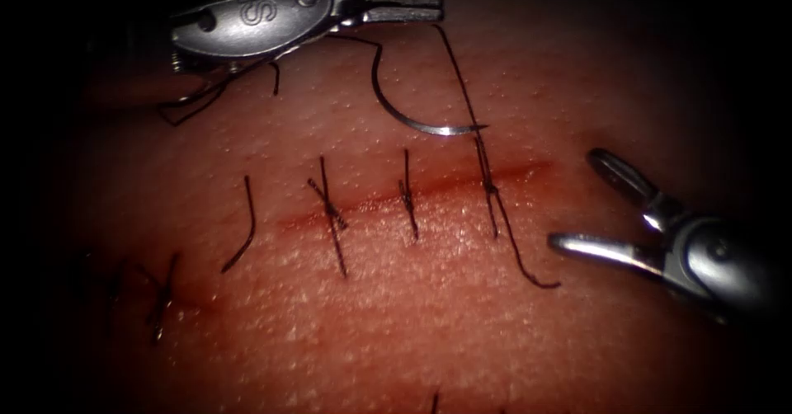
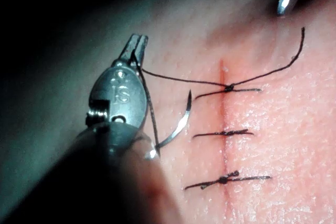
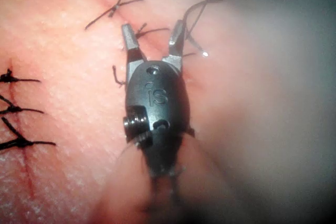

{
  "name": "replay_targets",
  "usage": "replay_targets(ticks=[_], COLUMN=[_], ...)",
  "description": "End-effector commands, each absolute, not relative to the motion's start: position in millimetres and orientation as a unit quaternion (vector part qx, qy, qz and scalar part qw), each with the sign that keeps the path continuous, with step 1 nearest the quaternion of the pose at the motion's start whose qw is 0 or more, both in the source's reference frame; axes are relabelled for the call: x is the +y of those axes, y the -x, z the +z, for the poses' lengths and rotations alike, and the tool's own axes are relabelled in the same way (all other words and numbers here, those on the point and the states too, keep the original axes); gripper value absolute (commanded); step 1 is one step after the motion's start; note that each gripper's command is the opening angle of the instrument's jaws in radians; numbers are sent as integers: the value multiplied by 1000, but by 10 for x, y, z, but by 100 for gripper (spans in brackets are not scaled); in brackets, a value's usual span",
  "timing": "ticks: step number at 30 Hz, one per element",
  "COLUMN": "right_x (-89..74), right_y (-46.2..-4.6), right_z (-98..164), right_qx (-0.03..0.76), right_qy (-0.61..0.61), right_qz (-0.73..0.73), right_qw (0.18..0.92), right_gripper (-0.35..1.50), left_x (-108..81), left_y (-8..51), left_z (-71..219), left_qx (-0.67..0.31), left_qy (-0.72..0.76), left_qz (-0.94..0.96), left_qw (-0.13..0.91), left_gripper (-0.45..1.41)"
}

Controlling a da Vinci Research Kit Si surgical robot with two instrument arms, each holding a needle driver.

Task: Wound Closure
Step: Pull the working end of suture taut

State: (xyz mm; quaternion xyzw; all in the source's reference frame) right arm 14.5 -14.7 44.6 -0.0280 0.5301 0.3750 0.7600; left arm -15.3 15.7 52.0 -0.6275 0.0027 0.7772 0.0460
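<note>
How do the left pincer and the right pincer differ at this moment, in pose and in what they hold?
The left pincer is shut on the thread above the cut; the right pincer is open and holds nothing. The left one lies beside the needle, which rests free on the tissue; the right one sits at the cut's right end. Both are metal needle drivers.

Endoscope above-front, wrist views close, sharing the cut [image 1: 412, 191].

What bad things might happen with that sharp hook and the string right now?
The needle lies loose on the tissue, held by neither tool; its tip might snag the thread. The left tool grips that thread running to the newest knot, so a hard tug might tear it. The right tool gapes open nearby.
</note>
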Motion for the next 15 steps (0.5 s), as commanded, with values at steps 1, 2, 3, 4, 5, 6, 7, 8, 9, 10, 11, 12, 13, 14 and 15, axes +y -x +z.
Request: replay_targets(ticks=[1,2,3,4,5,6,7,8,9,10,11,12,13,14,15], right_x=[-133,-131,-129,-127,-127,-126,-126,-126,-126,-127,-127,-127,-127,-127,-127], right_y=[-157,-160,-162,-164,-166,-168,-170,-173,-175,-178,-181,-184,-187,-190,-193], right_z=[463,468,475,480,484,488,493,496,499,502,504,506,509,511,513], right_qx=[525,522,520,519,517,515,514,514,512,510,507,505,503,503,502], right_qy=[25,24,24,25,25,25,26,28,28,29,28,28,29,31,31], right_qz=[372,371,371,370,370,369,369,369,369,369,368,368,369,369,370], right_qw=[765,767,769,770,772,773,774,774,775,777,779,780,781,781,782], right_gripper=[68,69,71,71,73,73,71,71,73,73,73,73,74,76,81], left_x=[162,160,157,154,152,150,148,146,144,142,141,139,138,137,136], left_y=[158,158,158,158,158,157,156,155,153,153,153,152,152,153,153], left_z=[519,516,510,507,503,499,495,492,487,484,481,477,475,472,470], left_qx=[3,2,2,2,1,0,-2,0,1,0,0,2,5,6,6], left_qy=[629,631,632,632,633,634,634,634,635,636,636,637,637,638,638], left_qz=[776,775,774,773,773,773,773,772,771,771,771,770,770,770,770], left_qw=[45,44,43,42,41,40,38,36,36,36,35,33,31,32,32], left_gripper=[-45,-45,-45,-45,-45,-45,-45,-45,-45,-45,-45,-45,-45,-45,-45])
